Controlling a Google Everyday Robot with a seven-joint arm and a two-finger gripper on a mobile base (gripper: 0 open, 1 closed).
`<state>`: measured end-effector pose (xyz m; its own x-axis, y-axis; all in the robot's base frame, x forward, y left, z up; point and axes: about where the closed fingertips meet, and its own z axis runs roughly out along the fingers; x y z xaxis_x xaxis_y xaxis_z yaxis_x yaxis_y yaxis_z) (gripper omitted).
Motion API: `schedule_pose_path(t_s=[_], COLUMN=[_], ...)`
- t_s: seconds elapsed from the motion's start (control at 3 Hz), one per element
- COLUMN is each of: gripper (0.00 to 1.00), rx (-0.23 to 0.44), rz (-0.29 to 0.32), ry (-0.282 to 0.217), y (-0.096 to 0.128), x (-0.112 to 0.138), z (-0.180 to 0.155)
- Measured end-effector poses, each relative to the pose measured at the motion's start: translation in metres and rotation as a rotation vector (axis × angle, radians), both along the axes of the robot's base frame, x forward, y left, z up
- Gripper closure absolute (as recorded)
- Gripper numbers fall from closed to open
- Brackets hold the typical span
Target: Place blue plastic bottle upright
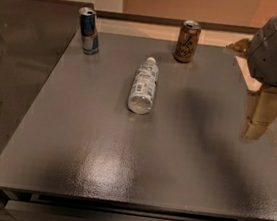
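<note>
The blue plastic bottle [143, 85] is clear with a white cap and a white label. It lies on its side near the middle of the dark grey table [138, 153], cap pointing to the far edge. My gripper [260, 115] hangs beige below the grey arm at the table's right edge. It is well to the right of the bottle, apart from it, and holds nothing that I can see.
A blue-and-silver slim can [89, 31] stands upright at the far left of the table. A brown can [187, 41] stands upright at the far middle-right. A darker counter [19, 57] adjoins the table on the left.
</note>
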<state>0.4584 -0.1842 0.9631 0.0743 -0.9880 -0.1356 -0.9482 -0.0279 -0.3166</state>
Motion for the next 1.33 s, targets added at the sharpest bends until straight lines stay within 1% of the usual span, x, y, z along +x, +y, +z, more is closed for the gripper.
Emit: schedule_pose_path(t_s=[0.33, 0.67, 1.0, 1.33], gripper=[0.0, 0.0, 0.0, 0.0], rx=[-0.074, -0.132, -0.166, -0.206], rz=[0.186, 0.355, 0.525, 0.722], ry=[-0.035, -0.046, -0.038, -0.023], y=[0.023, 0.041, 0.064, 0.089], x=[0.02, 0.041, 0.057, 0.074], z=[-0.011, -0.016, -0.019, -0.03])
